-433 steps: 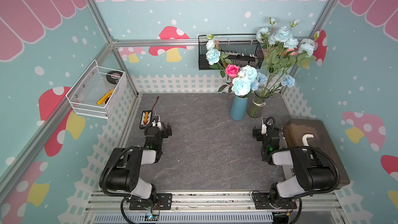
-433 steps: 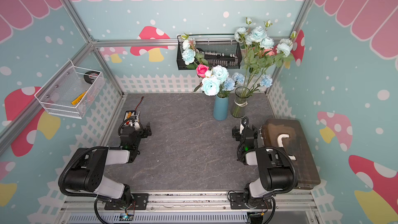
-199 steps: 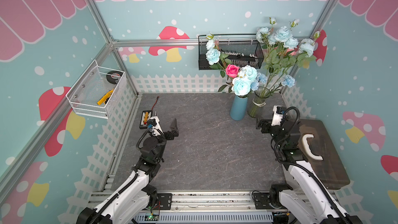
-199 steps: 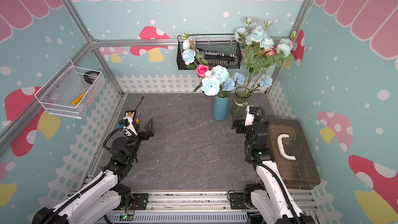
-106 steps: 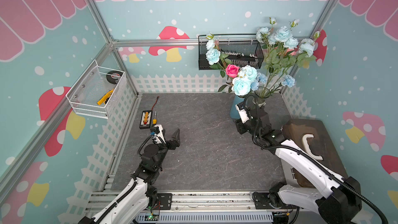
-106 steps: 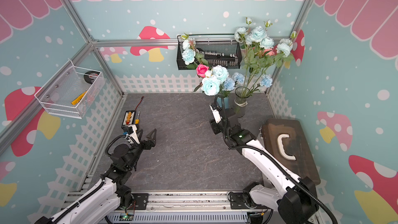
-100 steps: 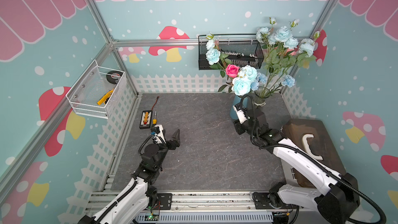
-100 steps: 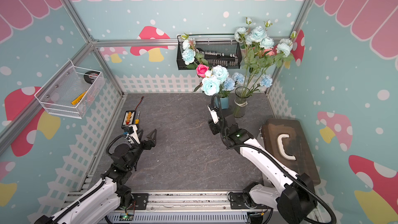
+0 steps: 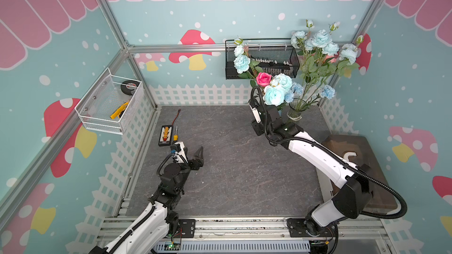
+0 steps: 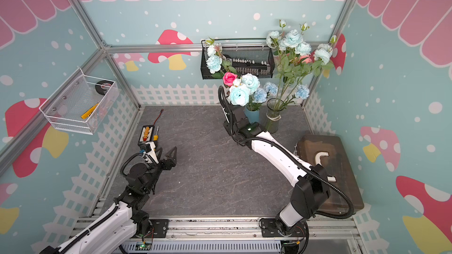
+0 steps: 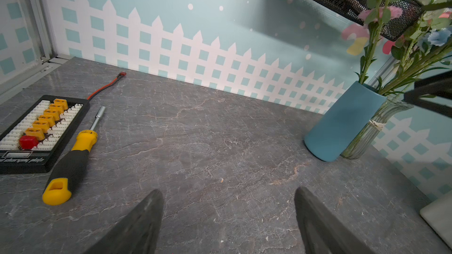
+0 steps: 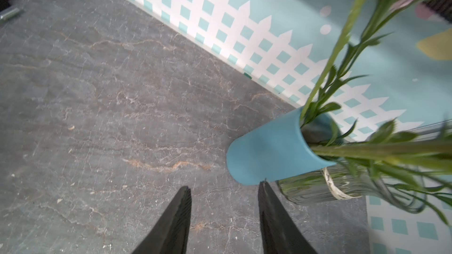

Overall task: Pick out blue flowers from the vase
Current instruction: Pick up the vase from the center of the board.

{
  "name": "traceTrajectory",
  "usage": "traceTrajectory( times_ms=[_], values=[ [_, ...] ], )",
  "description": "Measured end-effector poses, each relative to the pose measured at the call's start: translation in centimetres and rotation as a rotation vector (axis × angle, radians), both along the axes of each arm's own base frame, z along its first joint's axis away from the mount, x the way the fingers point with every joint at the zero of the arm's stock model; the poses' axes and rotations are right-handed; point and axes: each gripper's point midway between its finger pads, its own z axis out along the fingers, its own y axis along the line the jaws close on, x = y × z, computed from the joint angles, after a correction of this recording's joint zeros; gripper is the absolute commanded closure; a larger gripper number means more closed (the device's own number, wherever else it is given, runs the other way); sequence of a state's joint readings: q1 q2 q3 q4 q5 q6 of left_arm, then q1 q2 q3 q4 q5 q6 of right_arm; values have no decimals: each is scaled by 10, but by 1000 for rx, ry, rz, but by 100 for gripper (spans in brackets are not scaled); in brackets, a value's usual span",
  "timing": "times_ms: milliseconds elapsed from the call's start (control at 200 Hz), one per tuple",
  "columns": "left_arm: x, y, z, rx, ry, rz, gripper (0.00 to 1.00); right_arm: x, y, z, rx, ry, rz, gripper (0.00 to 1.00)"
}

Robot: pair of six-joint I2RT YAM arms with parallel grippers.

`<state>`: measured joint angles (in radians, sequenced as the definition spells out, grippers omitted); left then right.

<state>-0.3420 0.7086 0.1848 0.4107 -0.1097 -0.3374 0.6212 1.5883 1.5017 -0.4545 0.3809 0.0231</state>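
**Near to far.** The left arm enters from the lower left of the frame in both top views. The left gripper (image 11: 227, 189) hovers over the grey desk (image 9: 232, 167), its fingers spread wide with nothing between them. Just beyond it, toward the left wall, a yellow-and-black screwdriver (image 11: 73, 157) lies beside a black connector board (image 11: 36, 133). A dark brown case (image 9: 354, 157) sits at the right edge of the desk. The right arm reaches from the lower right toward the upper centre of the frame. In the wrist view the right gripper (image 12: 225, 185) has its fingers apart and empty. One fingertip is beside the upper part of the blue vase (image 12: 266, 152); whether they touch cannot be told. A glass vase (image 10: 272, 116) stands upright right beside the blue vase, near the back wall. The blue flowers (image 9: 274, 95) are in both vases. A low cluster with one pink rose (image 9: 263, 78) stands in the blue vase, directly over the right wrist. Taller leafy stems rise from the glass vase toward the upper right. A black mesh basket (image 9: 261, 62) hangs on the back wall behind them. A white wire basket (image 9: 110, 103) is fixed to the left wall.
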Motion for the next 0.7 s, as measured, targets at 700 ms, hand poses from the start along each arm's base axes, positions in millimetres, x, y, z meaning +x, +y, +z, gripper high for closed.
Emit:
traceTrajectory(
  times_ms=[700],
  values=[
    [0, 1, -3, 4, 10, 7, 18, 54, -46, -1, 39, 232, -106, 57]
  ],
)
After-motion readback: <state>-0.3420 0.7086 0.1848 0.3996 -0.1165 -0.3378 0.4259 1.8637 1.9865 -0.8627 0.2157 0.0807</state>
